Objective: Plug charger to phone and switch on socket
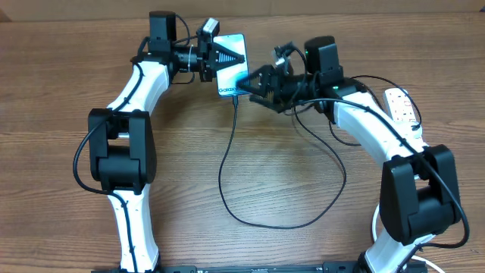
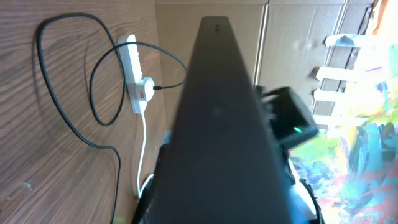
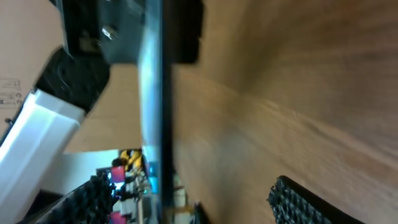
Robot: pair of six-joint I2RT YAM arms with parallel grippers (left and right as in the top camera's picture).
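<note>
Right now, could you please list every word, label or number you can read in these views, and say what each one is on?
"Galaxy": near the bottom edge of the lit screen of the phone, overhead view.
The label on the brown board at the left edge of the right wrist view: print too small to read.
The socket: red marks only, no legible text.

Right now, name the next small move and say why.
Probably close the right gripper at the phone's lower edge: its jaws are open, the charger seems seated in the phone's bottom edge, and the left gripper holds the phone.
</note>
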